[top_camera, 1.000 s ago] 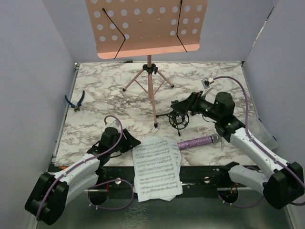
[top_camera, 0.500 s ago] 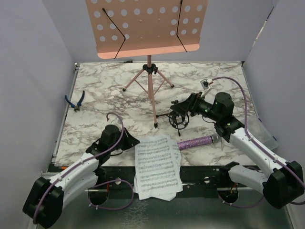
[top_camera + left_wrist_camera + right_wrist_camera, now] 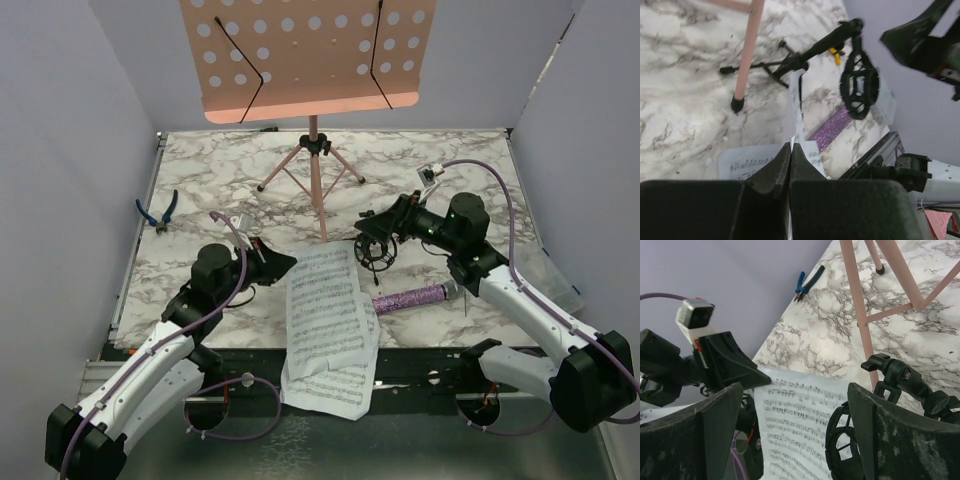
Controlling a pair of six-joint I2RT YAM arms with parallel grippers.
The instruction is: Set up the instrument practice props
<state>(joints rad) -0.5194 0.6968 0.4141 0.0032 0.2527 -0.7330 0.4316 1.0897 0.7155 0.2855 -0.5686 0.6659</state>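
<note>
Here, the left gripper [image 3: 272, 266] is closed on the left edge of the top sheet-music page [image 3: 325, 300]. In the left wrist view its fingers [image 3: 775, 172] meet with the paper pinched between them, and the page runs away from them edge-on. This page lies tilted over the remaining pages [image 3: 325, 378], which overhang the near edge of the marble tabletop [image 3: 200, 180].

The right gripper [image 3: 372, 226] stands with its jaws wide apart and holds nothing. The small black tripod shock-mount [image 3: 375, 253] sits just beside its right finger [image 3: 900, 440]; whether the two touch cannot be told.

The glittery purple microphone [image 3: 410, 298] lies flat on the marble — near the shock-mount, just right of the pages and between the two arms.

The pink music stand [image 3: 310, 60] is upright at the rear, its perforated desk bare of pages and its tripod legs spread on the tabletop. Blue-handled pliers [image 3: 158, 212] rest at the far left edge, well apart from the props.
</note>
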